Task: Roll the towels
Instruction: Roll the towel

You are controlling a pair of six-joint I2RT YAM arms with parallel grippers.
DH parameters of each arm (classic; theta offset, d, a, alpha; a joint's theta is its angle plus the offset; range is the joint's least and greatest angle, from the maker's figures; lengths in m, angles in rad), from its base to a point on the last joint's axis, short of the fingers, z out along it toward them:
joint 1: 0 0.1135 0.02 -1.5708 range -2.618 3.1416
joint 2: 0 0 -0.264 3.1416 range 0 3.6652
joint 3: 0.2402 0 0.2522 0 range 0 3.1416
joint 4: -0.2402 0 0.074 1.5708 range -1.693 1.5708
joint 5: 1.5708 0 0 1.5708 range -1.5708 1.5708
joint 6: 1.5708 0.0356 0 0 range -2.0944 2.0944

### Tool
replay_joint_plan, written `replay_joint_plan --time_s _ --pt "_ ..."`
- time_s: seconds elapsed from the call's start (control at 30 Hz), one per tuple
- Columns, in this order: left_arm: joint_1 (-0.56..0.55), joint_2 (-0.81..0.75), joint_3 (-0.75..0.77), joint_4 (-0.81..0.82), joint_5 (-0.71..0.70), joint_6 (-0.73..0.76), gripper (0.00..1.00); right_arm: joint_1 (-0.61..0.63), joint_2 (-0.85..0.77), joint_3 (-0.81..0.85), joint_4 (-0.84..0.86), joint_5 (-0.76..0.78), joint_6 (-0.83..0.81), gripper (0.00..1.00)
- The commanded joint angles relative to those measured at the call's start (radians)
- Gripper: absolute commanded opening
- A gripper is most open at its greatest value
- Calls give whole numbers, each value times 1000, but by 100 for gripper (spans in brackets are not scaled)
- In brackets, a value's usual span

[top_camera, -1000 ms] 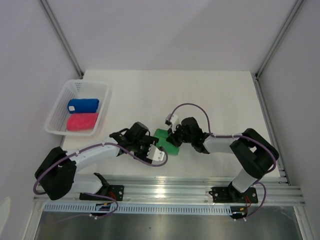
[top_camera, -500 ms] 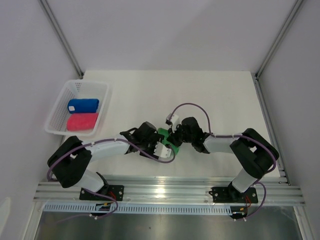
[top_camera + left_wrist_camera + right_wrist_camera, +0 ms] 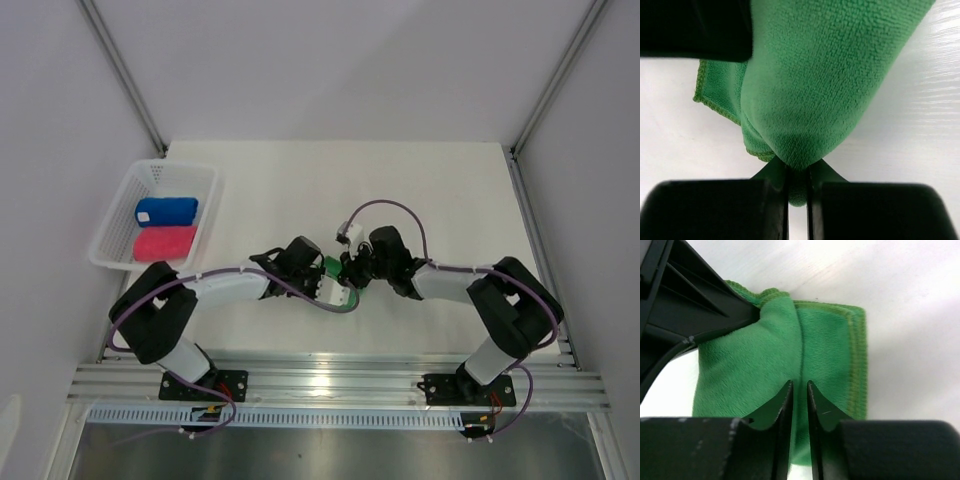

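Note:
A bright green towel lies bunched at the middle of the table between both grippers. My left gripper reaches it from the left. In the left wrist view the left gripper is shut on a thick rounded fold of the green towel. My right gripper comes from the right, and in its wrist view the right gripper is slightly open over the green towel. The blue towel and the pink-red towel lie rolled in the basket.
The white mesh basket stands at the table's left edge. The aluminium rail with both arm bases runs along the near edge. The left gripper's black body fills the upper left of the right wrist view.
My left arm has swung right to the green towel and its gripper has shut on it. The right gripper stayed at the towel, which is now bunched between the two.

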Motion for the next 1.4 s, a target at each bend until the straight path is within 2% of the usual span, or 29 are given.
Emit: replay_joint_plan --time_s 0.0,0.13,0.37,0.6,0.83,0.97,1.2,1.23,1.37 --pt "3 20 67 -192 85 -63 1 -45 -97 40 -62 -47 -44 22" --pt "61 29 189 -483 250 -135 1 -118 -221 1 -78 -86 -63 31" --pt "124 82 274 -683 320 -201 2 -147 -376 -73 -168 -168 -265 36" --pt "132 179 364 -783 384 -229 7 -122 -489 -141 -177 -346 -382 43" --pt "153 288 487 -907 487 -185 8 -52 -543 -260 -30 -393 -327 49" --pt "161 335 519 -931 485 -195 8 -41 -527 -259 -19 -427 -321 51" --pt "165 362 547 -934 507 -232 10 -20 -519 -297 51 -398 -289 54" --pt "164 366 550 -934 508 -241 10 2 -517 -302 67 -375 -284 57" --pt "165 383 570 -937 514 -257 11 62 -482 -315 139 -262 -249 60"
